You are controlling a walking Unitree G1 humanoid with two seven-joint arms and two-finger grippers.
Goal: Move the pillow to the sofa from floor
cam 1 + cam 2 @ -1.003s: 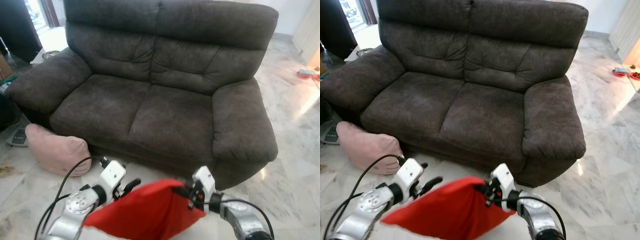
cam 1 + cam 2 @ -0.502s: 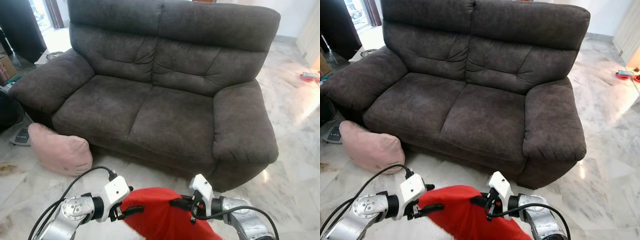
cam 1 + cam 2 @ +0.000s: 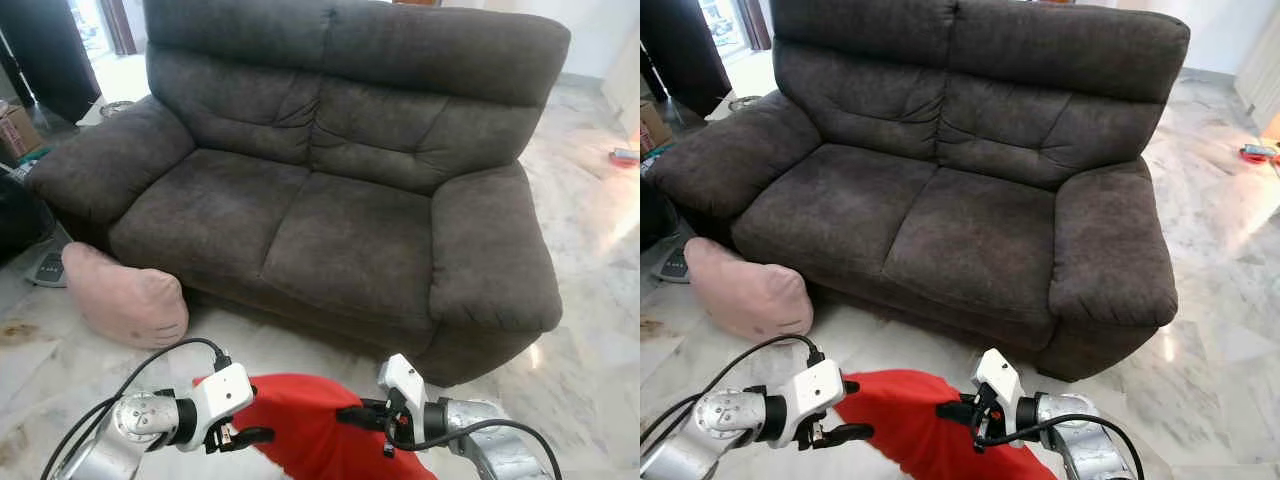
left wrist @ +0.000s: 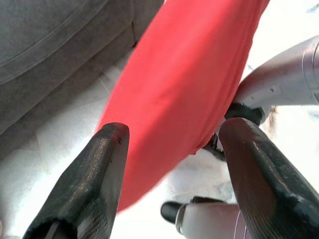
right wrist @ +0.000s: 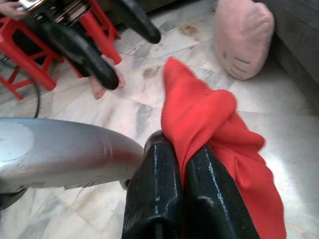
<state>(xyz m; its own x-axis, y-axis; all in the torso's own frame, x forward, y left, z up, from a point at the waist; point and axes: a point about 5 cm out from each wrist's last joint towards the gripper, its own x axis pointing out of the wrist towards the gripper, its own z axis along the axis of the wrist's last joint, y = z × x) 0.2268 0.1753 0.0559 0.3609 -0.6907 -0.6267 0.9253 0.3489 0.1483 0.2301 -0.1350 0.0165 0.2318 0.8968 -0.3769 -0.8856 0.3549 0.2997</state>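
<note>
Marble floor (image 3: 590, 330) lower frame, sofa (image 3: 340, 190) above; left gripper (image 3: 245, 436) now spread, released red cloth (image 3: 310, 430); right gripper (image 3: 352, 415) alone stays clamped on it, lift compromised

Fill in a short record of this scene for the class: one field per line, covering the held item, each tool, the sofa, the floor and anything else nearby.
held item: red cloth, hanging low in front of the sofa
right tool: shut on a fold of the red cloth
left tool: open, fingers either side of the cloth
sofa: dark grey two-seater, seats bare
floor: pale marble
nearby: pink cushion on the floor against the sofa's front corner
</note>
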